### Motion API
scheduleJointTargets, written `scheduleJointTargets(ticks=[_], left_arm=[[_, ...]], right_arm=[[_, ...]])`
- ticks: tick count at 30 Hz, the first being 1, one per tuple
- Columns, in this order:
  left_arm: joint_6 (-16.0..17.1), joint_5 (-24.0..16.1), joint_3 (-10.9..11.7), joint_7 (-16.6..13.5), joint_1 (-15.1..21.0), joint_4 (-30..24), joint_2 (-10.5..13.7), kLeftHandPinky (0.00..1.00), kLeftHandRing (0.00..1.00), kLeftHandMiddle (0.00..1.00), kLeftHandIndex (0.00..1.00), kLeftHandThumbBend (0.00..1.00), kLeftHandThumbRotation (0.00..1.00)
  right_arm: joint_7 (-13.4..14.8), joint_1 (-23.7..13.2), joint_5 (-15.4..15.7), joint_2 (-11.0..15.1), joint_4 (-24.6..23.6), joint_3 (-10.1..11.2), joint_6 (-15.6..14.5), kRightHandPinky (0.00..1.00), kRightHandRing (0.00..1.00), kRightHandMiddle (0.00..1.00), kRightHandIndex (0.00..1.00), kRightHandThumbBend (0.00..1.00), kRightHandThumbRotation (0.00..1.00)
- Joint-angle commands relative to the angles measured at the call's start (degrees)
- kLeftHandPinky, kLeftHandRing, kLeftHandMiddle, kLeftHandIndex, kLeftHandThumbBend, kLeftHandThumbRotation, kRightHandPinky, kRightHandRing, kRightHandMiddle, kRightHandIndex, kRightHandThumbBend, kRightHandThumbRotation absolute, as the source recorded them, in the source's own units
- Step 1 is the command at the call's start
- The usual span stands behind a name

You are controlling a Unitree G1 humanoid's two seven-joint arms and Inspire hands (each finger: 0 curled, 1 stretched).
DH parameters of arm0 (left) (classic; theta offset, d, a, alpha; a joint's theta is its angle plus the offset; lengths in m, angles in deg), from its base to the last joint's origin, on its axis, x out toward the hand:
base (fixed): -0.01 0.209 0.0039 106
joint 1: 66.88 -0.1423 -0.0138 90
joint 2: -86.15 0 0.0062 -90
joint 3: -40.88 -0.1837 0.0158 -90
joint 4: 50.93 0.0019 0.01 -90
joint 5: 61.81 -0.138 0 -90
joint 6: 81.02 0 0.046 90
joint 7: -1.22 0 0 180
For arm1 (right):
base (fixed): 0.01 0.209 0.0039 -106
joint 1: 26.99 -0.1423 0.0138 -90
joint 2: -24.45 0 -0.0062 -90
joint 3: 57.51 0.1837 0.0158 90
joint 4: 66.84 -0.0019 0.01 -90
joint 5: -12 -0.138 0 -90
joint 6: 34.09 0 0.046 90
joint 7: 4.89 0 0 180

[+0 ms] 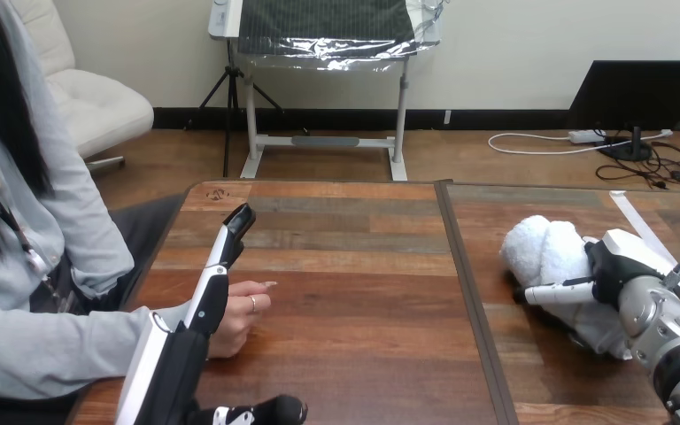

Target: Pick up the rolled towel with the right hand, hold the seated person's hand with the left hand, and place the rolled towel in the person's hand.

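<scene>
A white rolled towel is seen lying on the right half of a wooden table, well to the right of the dark seam by which the tabletop is divided. The towel is met from the right by the robot's right hand, whose black palm is set against the roll's near right side and whose white shell is turned upward. Part of the towel is covered by this hand, and more white cloth is seen below it, beside the silver right forearm, which is brought in from the lower right corner. Whether the towel is actually grasped cannot be told, since the contact is hidden by hand and cloth.

Well apart from the towel, across the seam, the person's hand is rested on the wood near the table's left edge, loosely curled, with a pale sleeve behind it. The robot's left hand is held just beside it, seen edge-on and released, with its fingers straight and pointed toward the table's far side. The person's wrist is overlapped by this hand; nothing is curled round it, and whether the two are touching cannot be told. A strip of pale tape is laid on the table beyond the right hand.
</scene>
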Motion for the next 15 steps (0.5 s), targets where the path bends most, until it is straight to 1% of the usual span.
scheduleJointTargets(ticks=[1, 4, 8, 9, 15], left_arm=[[-0.07, 0.73, 1.07, 0.49, 1.13, -3.15, 0.98, 0.95, 1.0, 1.0, 1.0, 1.0, 0.79], [0.08, 1.22, 0.97, 0.81, 0.96, -3.23, 0.99, 0.95, 1.0, 1.0, 1.0, 1.0, 0.79], [0.09, 1.56, 0.93, 1.13, 0.63, -3.53, 1.05, 0.94, 1.0, 1.0, 1.0, 1.0, 0.78], [0.11, 1.64, 0.92, 1.22, 0.59, -3.56, 1.09, 0.94, 1.0, 1.0, 1.0, 1.0, 0.78], [0.37, 1.67, 1.23, 1.41, 0.48, -3.62, 0.83, 0.93, 1.0, 1.0, 1.0, 1.0, 0.79]], right_arm=[[-0.14, 2.42, -0.19, -2.75, 0.5, -0.13, 0.2, 0.56, 0.75, 0.81, 0.85, 0.91, 0.34], [0.17, 2.41, -0.08, -2.67, 0.53, -0.18, -0.1, 0.55, 0.72, 0.79, 0.82, 0.9, 0.29], [0.81, 2.4, -0.56, -2.61, 0.52, 0.37, -0.45, 0.53, 0.7, 0.76, 0.78, 0.89, 0.22], [0.96, 2.41, -0.7, -2.6, 0.51, 0.53, -0.47, 0.52, 0.69, 0.74, 0.75, 0.89, 0.17], [2.26, 2.51, -0.7, -2.46, 0.49, 0.73, -0.35, 0.51, 0.67, 0.72, 0.67, 0.9, 0.06]])
